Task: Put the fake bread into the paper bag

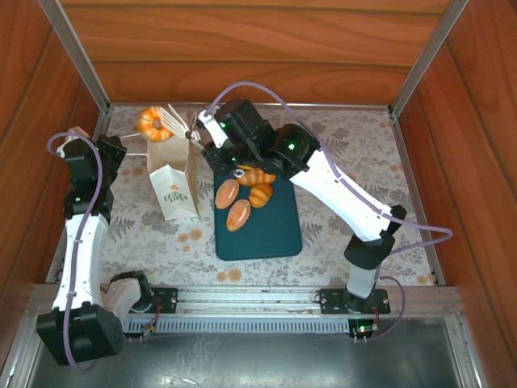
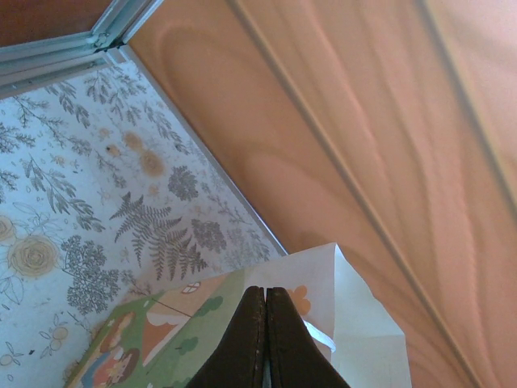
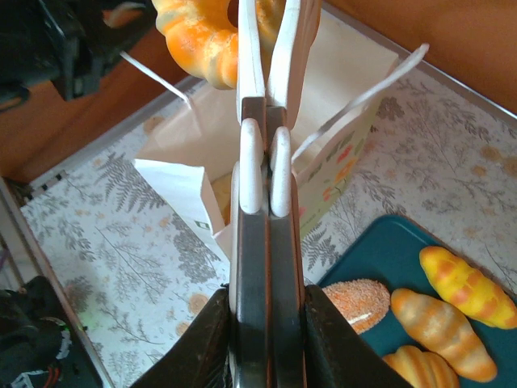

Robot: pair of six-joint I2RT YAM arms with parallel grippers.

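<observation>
- The paper bag (image 1: 174, 192) stands upright and open-mouthed on the flower-patterned table (image 1: 363, 153), just left of the dark teal tray (image 1: 262, 233); its printed face is turned toward the arms' bases.
- The right gripper (image 3: 266, 137) reaches over the bag's mouth, jaws drawn close together on a pair of white-tipped tongs — the tongs run up from between its pads; the bag's two handle strips splay out to either side.
- The left gripper (image 2: 265, 293) is closed tight on the bag's handle on the side away from the tray; thin white paper appears pinched between its dark fingers.
- Five pieces of the fake bread (image 1: 238, 214) lie on the far half of the tray — two oval rolls toward the bag, three striped loaves beside them; all five are close together.
- A ring doughnut (image 1: 151, 123) is held up in the tongs' tips, over the bag's far edge; from the right wrist it shows gripped by the tongs' white tips.
- A yellowish shape shows inside the bag, too hidden to name.
</observation>
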